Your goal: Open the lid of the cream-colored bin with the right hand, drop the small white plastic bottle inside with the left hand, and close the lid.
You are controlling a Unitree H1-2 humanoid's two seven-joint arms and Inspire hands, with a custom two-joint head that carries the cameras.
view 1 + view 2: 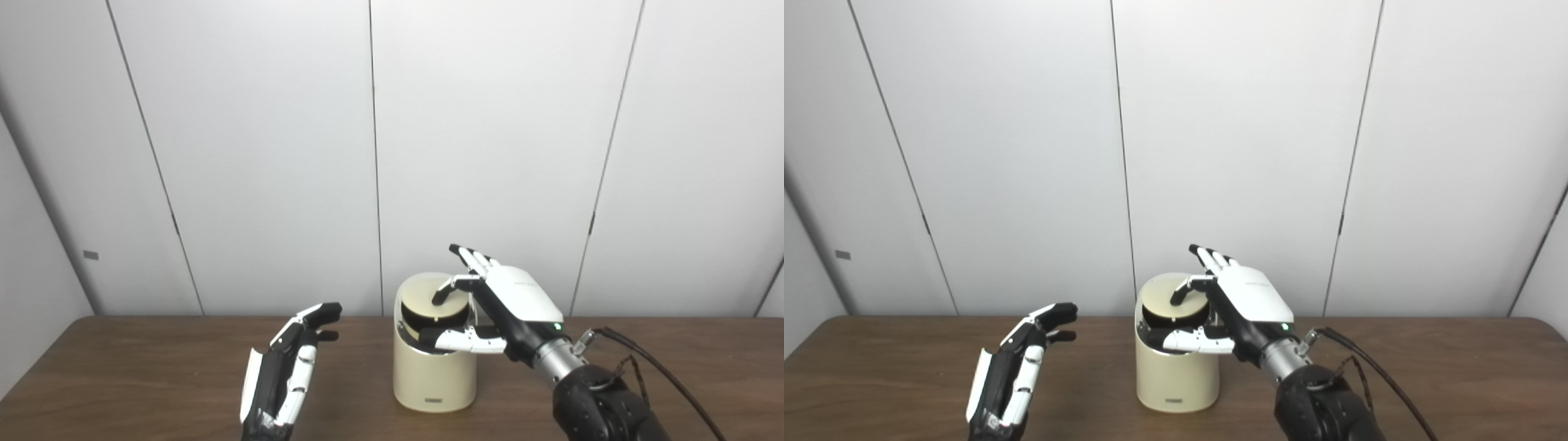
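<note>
The cream-colored bin [435, 373] stands on the table's middle. Its round lid [429, 298] is tilted up at the front, with a dark gap under it. My right hand [499, 306] is at the bin's right side, above it. One bent finger [444, 293] rests on top of the lid and the thumb [456, 340] lies across the bin's front rim; the other fingers point up and apart. My left hand [288, 367] is open and empty, held above the table to the left of the bin. No white bottle is in sight.
The brown wooden table [153, 367] runs the full width, with white wall panels [257, 153] right behind it. A black cable [661, 373] trails from my right wrist over the table's right side.
</note>
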